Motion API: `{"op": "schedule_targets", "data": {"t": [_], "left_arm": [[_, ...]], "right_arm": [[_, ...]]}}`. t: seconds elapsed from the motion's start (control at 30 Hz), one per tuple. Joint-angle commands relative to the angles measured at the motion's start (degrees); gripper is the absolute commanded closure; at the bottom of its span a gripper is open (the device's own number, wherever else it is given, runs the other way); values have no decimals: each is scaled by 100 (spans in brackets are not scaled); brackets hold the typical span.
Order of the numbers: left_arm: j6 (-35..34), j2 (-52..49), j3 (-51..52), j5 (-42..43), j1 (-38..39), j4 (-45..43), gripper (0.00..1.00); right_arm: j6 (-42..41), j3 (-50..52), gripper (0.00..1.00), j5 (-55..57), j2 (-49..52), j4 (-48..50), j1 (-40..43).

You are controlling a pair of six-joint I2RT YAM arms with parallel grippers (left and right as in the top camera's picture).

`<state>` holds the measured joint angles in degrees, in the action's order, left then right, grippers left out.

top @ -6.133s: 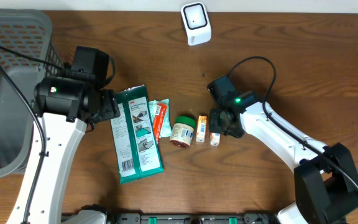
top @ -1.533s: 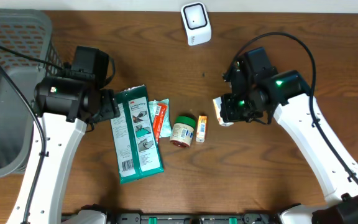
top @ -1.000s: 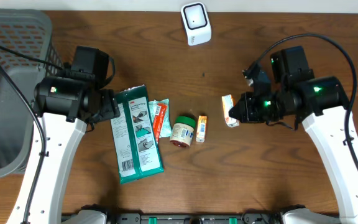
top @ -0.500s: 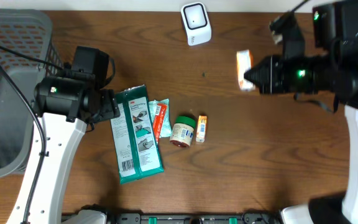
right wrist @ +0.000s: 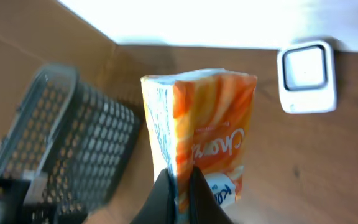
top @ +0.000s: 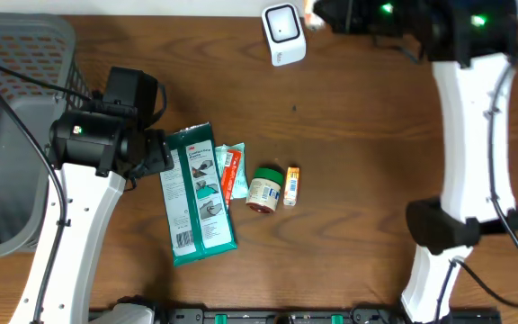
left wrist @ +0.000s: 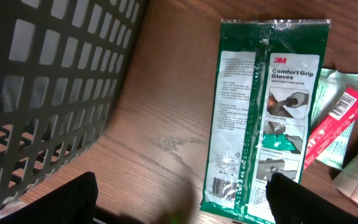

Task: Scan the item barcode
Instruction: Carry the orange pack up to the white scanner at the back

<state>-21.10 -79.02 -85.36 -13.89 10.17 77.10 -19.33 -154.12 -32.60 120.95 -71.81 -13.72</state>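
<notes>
Holding orange box (right wrist: 207, 124) clamped in right hand (right wrist: 179, 190) near scanner (right wrist: 306, 76) | left hand (left wrist: 179, 205) apart, low beside glove pack (left wrist: 263, 118)

1. A dark mesh basket (top: 25, 40) stood to my left on the counter (top: 358, 225).
2. A green glove packet (top: 198, 193) lay flat, just beside a red-striped sachet (top: 232, 171).
3. A small jar (top: 264, 190) sat just beside a little orange box (top: 291, 185).

Your right arm (top: 468, 117) stretches to the far edge of the worktop (top: 367, 198), its gripper (top: 324, 15) pinched tight on the orange box (right wrist: 207, 118). Your left arm (top: 75, 211) hangs bent and low, its gripper (left wrist: 185, 202) with jaws spread wide.
</notes>
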Motion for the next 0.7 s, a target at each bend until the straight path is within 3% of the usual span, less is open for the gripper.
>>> {"op": "schedule_targets", "data": {"t": [0.0, 0.47, 0.67], "left_arm": [[28, 0, -15, -76, -13, 22, 12], [31, 0, -15, -76, -13, 22, 13], [31, 0, -13, -74, -13, 22, 12]], "right_arm": [[-343, -90, 99, -533, 411, 398, 55], [-1460, -90, 99, -820, 2308, 3353, 166], [-2551, -90, 99, -940, 3220, 4459, 289]]}}
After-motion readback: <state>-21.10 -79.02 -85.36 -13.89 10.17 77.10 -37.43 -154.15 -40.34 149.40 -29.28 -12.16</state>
